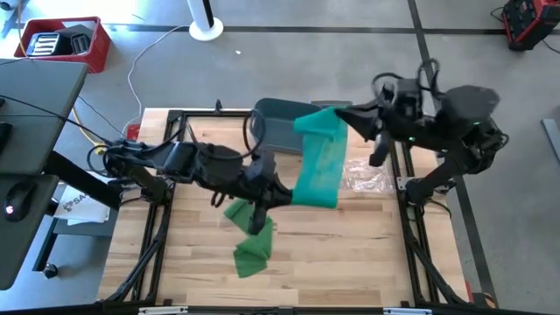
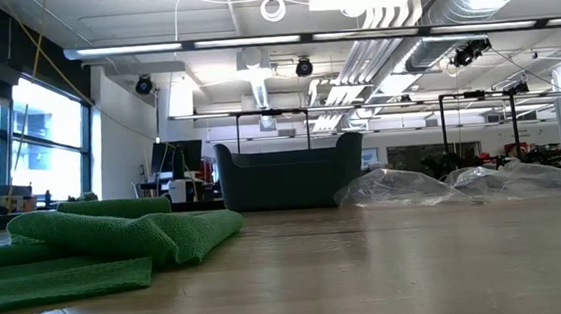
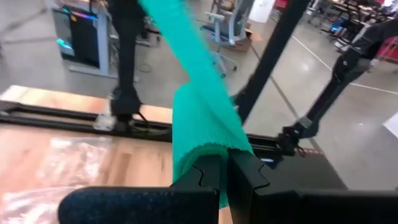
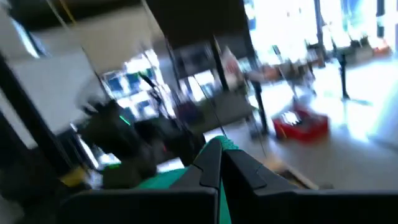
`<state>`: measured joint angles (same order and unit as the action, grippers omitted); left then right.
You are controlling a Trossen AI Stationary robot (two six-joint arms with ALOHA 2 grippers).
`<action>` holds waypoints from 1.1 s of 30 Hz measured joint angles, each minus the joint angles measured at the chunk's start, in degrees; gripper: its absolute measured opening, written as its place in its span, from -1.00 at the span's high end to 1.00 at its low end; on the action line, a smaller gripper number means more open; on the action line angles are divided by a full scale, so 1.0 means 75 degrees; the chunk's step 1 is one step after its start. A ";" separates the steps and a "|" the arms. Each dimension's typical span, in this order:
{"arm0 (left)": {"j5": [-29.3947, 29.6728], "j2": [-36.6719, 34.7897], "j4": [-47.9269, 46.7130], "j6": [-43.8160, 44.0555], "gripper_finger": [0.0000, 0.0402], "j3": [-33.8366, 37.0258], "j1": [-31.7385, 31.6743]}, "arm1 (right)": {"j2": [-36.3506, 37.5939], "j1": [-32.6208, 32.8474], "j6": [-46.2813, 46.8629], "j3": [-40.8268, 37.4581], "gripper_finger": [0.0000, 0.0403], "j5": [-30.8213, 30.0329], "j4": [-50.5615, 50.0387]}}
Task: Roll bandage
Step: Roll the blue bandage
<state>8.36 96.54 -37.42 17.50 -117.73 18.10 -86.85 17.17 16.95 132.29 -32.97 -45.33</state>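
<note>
pale wooden table (image 1: 350,254) under green bandage (image 1: 319,166), grey floor (image 1: 350,61) around

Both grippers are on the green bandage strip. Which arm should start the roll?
Left, probably. The left gripper pinches the low end of the green fabric bandage strip, nearest the wooden table. The right gripper holds the raised end, better for keeping tension.

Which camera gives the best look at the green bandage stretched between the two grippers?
The high view: the whole bandage spans from left gripper to right gripper. Each wrist view shows only its pinched end; the low view shows only a separate green cloth lying on the table.
</note>
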 joint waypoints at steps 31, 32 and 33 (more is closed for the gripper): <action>-0.0124 -0.0103 0.1108 0.0535 1.00 0.0006 0.0325 | 0.0595 -0.0155 0.2332 0.0003 -0.04 0.1588 -0.3914; -0.0093 -0.0112 0.1121 0.0685 1.00 0.0006 0.0284 | 0.0588 -0.0027 0.1962 0.0003 -0.04 0.1819 -0.3846; -0.0020 -0.0124 0.1116 0.0907 1.00 0.0006 0.0238 | 0.0568 0.0099 0.1632 0.0003 -0.04 0.2066 -0.3811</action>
<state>8.21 95.61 -29.05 24.31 -117.69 19.88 -82.59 17.91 29.19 132.31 -17.47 -73.91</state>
